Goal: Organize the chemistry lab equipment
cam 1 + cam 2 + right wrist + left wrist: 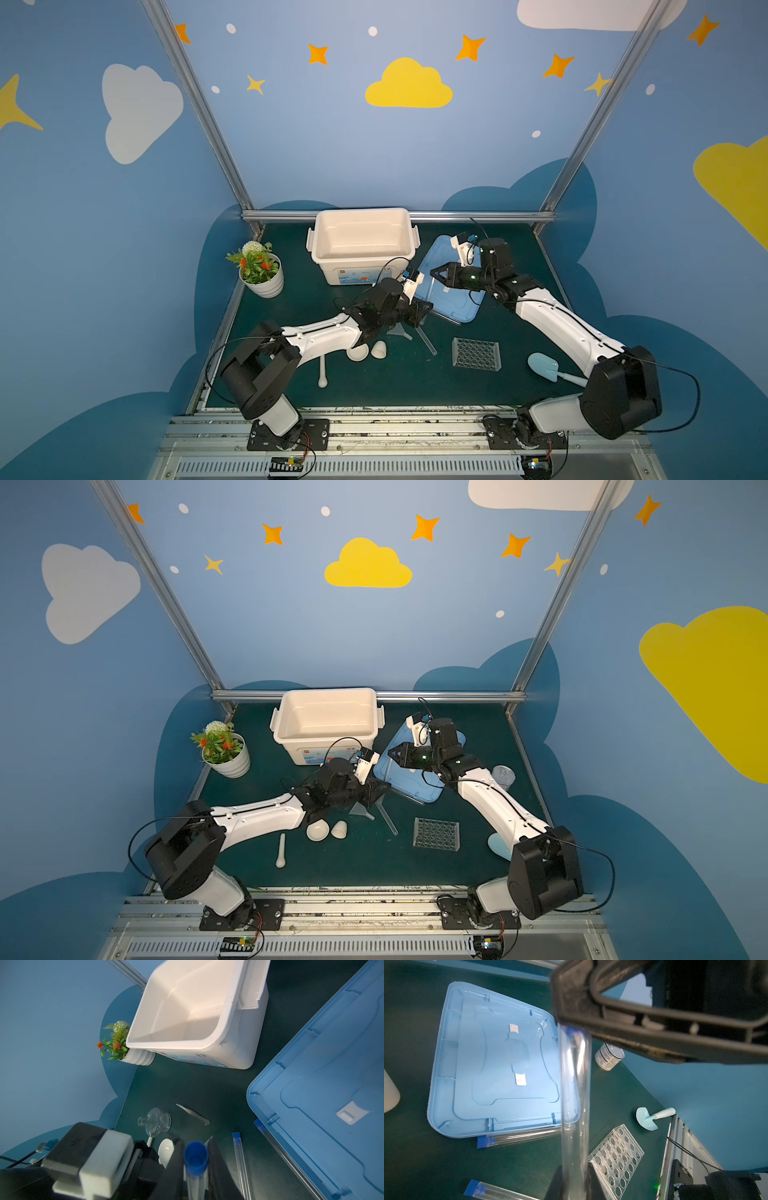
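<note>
**Lab equipment, bench point(374, 388) stock**

- Held test tube point(575, 1095): clear, blue-capped, raised off the bench at the lid's near-left corner, between the two hands.
- Left hand point(424, 309): pinching the held test tube on its clear lower part.
- Right hand point(436, 274): above the lid, fingers point(176, 1167) closing around the tube's blue cap.
- Loose test tubes point(517, 1139): two, blue-capped, lying flat. One touches the lid's near edge, the other point(500, 1192) lies between the funnel and the rack.
- Rack point(476, 353): clear, holed, standing near and right of centre with every hole vacant.
- Funnel point(399, 330): clear, on the bench just under the left hand.
- Bowl point(357, 352) and cup point(379, 349): white, side by side near the left forearm; the cup lies tipped over.
- Pestle point(322, 372): white, flat on the bench, near and left of the bowl.
- Flask point(154, 1122): round glass, standing upright near the bowl, visible in the right wrist view only.
- Tweezers point(193, 1114): metal, flat on the bench near the flask.
- Bin point(328, 272): white, open, at far centre, nothing inside.
- Lid point(453, 305): blue, underside up, right of the bin.
- Scoop point(544, 365): pale blue, at near right.
- Potted plant point(262, 270): at far left.
- Can point(503, 776): at the right edge, beside the right arm.
</note>
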`<state>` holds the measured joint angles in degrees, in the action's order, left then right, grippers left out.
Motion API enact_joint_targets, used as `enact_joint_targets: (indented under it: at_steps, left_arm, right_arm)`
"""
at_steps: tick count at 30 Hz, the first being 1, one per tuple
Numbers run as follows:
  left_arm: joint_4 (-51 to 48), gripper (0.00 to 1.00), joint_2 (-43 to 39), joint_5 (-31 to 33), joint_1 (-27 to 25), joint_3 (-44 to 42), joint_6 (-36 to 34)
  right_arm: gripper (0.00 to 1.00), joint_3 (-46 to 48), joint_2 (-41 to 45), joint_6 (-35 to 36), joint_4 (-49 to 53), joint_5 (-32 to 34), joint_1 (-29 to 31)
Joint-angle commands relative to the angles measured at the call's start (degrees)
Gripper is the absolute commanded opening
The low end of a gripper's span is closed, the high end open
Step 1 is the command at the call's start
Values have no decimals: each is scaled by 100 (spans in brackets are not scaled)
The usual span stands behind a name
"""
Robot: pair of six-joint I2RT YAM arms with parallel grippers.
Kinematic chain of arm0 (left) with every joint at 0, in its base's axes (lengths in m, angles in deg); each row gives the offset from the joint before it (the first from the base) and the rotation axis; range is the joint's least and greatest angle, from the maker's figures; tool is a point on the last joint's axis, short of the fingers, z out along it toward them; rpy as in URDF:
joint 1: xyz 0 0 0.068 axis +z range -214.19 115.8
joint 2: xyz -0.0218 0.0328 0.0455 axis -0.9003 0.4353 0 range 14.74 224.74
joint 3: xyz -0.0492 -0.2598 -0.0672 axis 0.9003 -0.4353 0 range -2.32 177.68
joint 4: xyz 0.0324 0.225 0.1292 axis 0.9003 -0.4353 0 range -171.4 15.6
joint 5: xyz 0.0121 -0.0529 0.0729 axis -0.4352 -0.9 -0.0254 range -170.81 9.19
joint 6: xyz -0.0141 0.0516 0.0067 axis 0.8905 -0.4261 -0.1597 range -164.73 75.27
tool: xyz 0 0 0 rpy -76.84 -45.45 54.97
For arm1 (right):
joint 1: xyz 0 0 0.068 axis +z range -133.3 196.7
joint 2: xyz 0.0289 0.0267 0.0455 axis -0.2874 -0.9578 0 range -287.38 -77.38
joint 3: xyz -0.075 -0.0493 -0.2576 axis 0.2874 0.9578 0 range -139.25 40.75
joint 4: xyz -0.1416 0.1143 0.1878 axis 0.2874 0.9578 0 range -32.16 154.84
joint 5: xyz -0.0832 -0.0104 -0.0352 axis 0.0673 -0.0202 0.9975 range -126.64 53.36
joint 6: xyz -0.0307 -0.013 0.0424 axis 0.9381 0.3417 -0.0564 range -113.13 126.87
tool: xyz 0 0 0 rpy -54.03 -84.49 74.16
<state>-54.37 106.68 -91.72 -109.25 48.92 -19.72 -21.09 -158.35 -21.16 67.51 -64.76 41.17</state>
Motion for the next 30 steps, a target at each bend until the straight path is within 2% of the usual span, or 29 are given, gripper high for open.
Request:
enact_joint_targets:
  at_steps: [1, 8, 11, 14, 16, 19, 24, 30]
  left_arm:
    - [-81, 16, 95, -6, -12, 127, -87]
    - [-106, 20, 138, -20, -12, 175, -76]
    - [-114, 38, 116, 57, -12, 184, -43]
    - [-105, 63, 65, 222, -12, 158, -23]
    - [-116, 80, 23, 340, -20, 124, -24]
    - [-205, 99, -36, 488, -21, 89, -41]
    - [-312, 100, -329, 824, -21, -16, -115]
    - [-265, 100, -665, 1091, -4, -225, -264]
  right_arm:
    - [18, -148, 55, 94, 105, -120, -16]
    - [12, -44, 158, 64, 133, -63, -48]
    - [9, 31, 264, 63, 173, 47, -75]
    - [8, 100, 444, 305, 365, 366, -100]
    - [7, 126, 636, 483, 679, 850, -100]
    - [6, 239, 980, 700, 1009, 1445, -100]
    - [5, 741, 1785, 785, 1258, 2769, -81]
    - [5, 1844, 3066, 827, 968, 4246, 124]
